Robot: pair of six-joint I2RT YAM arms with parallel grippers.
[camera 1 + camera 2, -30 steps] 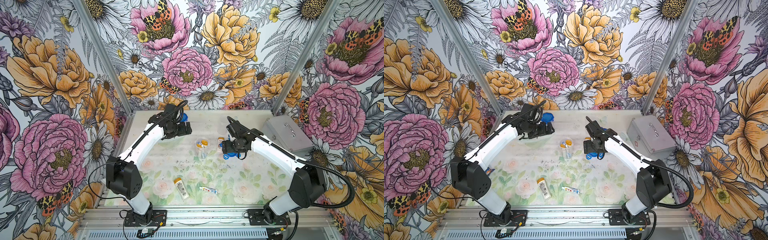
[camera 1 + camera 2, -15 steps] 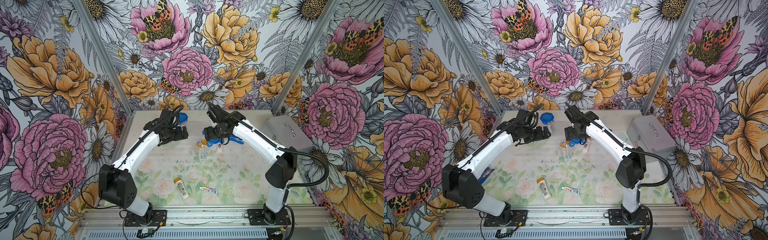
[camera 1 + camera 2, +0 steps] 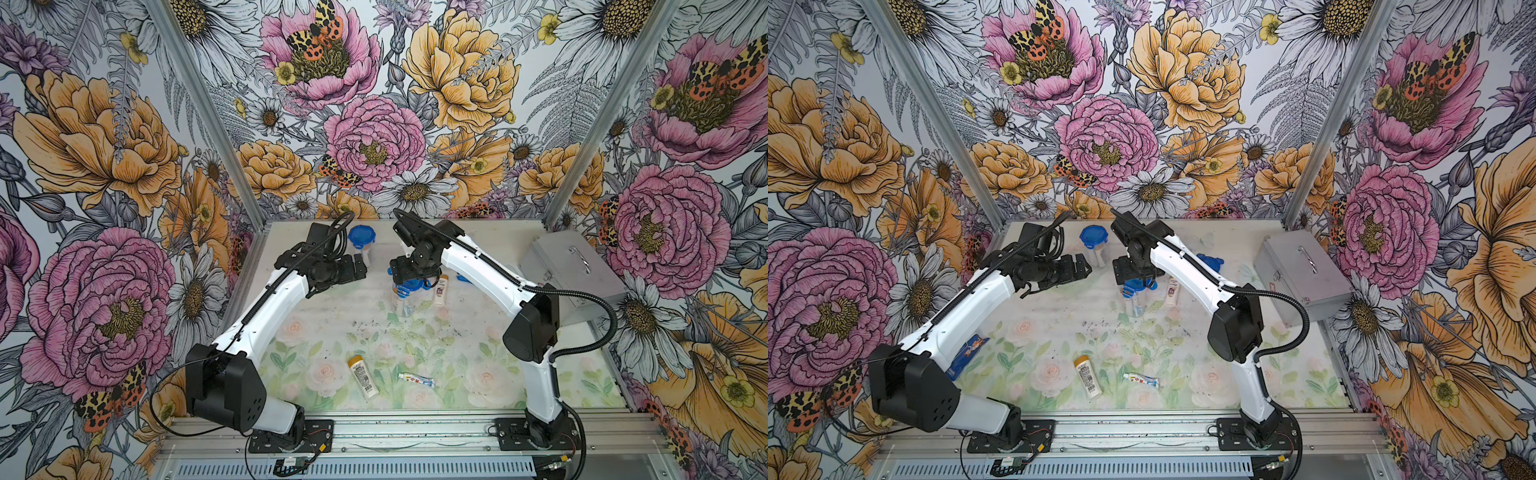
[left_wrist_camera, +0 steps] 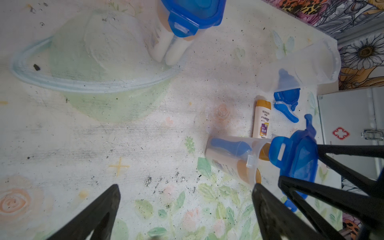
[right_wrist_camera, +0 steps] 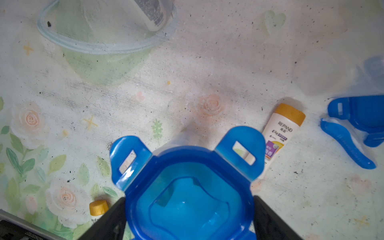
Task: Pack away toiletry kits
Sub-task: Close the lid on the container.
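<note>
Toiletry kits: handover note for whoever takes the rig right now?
Left gripper: open, empty, near the lidded cup at the back.
Right gripper: shut on the blue lid, over the filled open cup.
Done: one kit lidded.
To do: seat and clip this lid; then pack the bottle beside it, the front bottle and the toothpaste tube, using the upright empty cup, spare lid, toothbrush.
</note>
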